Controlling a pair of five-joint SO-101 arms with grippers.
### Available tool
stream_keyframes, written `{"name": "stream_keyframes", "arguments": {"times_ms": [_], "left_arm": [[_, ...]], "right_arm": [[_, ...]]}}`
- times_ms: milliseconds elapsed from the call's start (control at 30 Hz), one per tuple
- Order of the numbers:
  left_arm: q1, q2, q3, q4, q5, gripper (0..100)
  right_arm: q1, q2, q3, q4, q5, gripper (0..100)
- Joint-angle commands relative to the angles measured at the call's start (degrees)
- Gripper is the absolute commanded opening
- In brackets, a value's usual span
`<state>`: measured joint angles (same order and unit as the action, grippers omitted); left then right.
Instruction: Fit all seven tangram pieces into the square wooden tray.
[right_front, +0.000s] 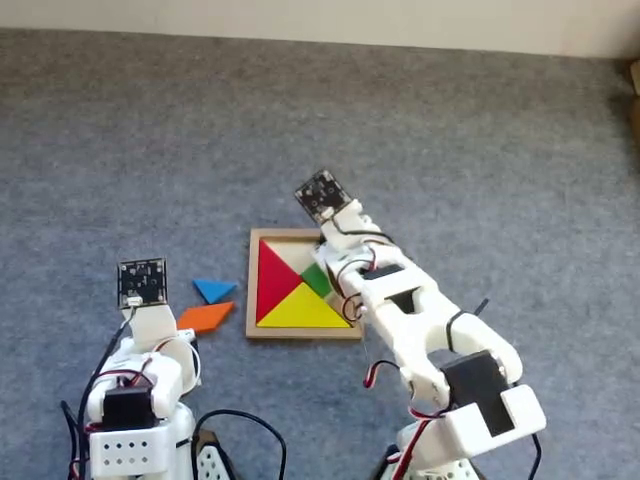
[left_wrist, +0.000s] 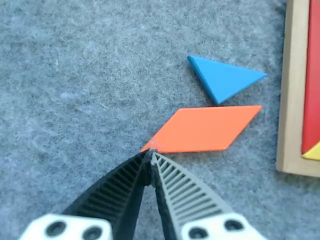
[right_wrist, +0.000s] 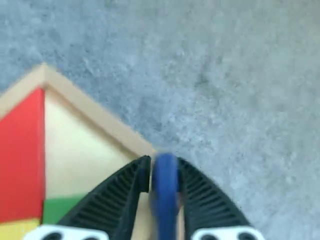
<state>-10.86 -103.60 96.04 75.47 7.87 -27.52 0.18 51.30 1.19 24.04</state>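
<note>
Right gripper (right_wrist: 164, 162) clamps dark blue piece (right_wrist: 164, 192) edge-on over far corner of tray (right_front: 252, 290), mid grey mat (right_front: 450, 130). Best lay flat, square to rim, then release. Left gripper (left_wrist: 150, 157) pinched shut, empty, at orange parallelogram (left_wrist: 202, 129). Count: six pieces. Three in tray: red triangle (right_front: 272, 275), yellow triangle (right_front: 300, 308), green piece (right_front: 318, 280). One held. Two on mat, incl. light blue triangle (left_wrist: 225, 77).

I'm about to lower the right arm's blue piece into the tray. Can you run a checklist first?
1. Grasp: right gripper shut on blue piece: ok.
2. Free spot: bare floor in the wooden tray beside the red triangle: ok.
3. Fit: blue piece's shape and turn match that gap: cannot tell.
4. Other arm: left gripper shut, empty, off the tray by the orange parallelogram: ok.
5. All pieces in: not ok; orange parallelogram and light blue triangle lie on the carpet.
</note>
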Motion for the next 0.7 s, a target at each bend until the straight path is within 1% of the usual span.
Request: {"name": "stream_keyframes", "arguments": {"times_ms": [0, 133, 300, 667], "left_arm": [[-0.4, 0.0, 1.2, 0.2, -0.4, 1], [-0.4, 0.0, 1.2, 0.2, -0.4, 1], [-0.4, 0.0, 1.2, 0.2, -0.4, 1], [-0.4, 0.0, 1.2, 0.2, -0.4, 1]], "right_arm": [[-1.6, -2.0, -1.9, 3.5, 0.5, 14.6], [-3.8, -6.0, -1.9, 7.9, 0.4, 14.6], [-5.9, -10.9, -1.9, 13.7, -4.4, 14.6], [-5.9, -12.9, -1.9, 14.4, -4.7, 14.6]]}}
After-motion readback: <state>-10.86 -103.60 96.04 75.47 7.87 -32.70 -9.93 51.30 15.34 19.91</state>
